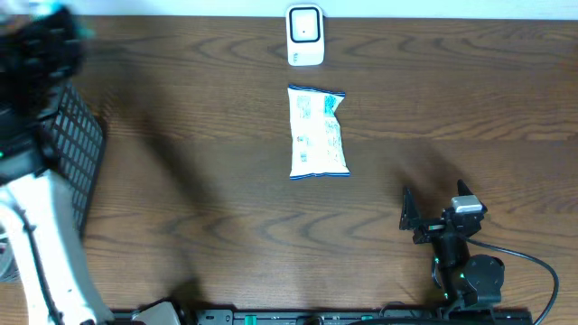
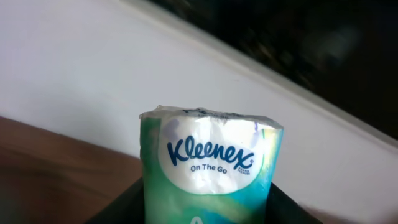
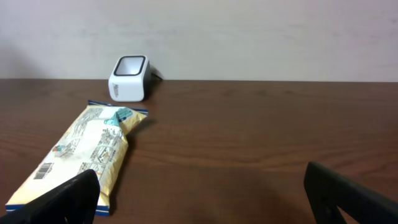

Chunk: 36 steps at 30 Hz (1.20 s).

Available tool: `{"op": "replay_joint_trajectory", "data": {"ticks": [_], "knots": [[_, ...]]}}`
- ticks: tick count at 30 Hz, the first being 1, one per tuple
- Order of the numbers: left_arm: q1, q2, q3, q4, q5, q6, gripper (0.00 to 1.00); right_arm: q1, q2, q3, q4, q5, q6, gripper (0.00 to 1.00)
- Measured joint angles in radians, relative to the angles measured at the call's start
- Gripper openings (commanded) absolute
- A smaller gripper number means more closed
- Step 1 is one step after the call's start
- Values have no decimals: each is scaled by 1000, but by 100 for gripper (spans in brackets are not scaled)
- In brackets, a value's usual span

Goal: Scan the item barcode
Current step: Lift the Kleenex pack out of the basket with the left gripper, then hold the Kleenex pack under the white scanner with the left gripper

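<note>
Green-and-white Kleenex pack (image 2: 211, 155) clamped upright between dark fingers (image 2: 124, 210) of left gripper (image 2: 206, 210), jaws part-closed on its sides, pale wall behind. Left arm (image 1: 36, 54) blurred at far-left table corner, by black basket (image 1: 77, 153). Right gripper (image 3: 205, 199) spread wide, empty, low over wooden table (image 1: 181, 135), facing snack packet (image 1: 318, 134); white scanner (image 1: 305, 36) stands just beyond packet.

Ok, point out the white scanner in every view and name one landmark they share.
Overhead: scanner at top centre, beyond the snack packet.
Left wrist: not in it; a Kleenex pack fills the frame.
Right wrist: scanner upper left, past the packet's far end.
Shared landmark: the snack packet, in overhead and right wrist only.
</note>
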<state>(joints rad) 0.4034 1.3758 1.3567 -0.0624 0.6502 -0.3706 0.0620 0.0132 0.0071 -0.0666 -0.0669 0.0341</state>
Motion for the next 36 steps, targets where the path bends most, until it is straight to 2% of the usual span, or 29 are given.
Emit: {"op": "replay_joint_trajectory", "data": {"ticks": [7,14,21,26,36], "knots": [[-289,136,0,-171,-30,-5,47,0,1,0,0,0,0,99],[-454,300,0,-339,-220,6,47,0,2,0,0,0,0,99],[-580,462,0,-333,-393,8,48,0,2,0,0,0,0,99],[-644,550,0,-276,-442,16,48,0,2,0,0,0,0,99],[-714,644,0,-157,-550,122,48,0,2,0,0,0,0,99]]}}
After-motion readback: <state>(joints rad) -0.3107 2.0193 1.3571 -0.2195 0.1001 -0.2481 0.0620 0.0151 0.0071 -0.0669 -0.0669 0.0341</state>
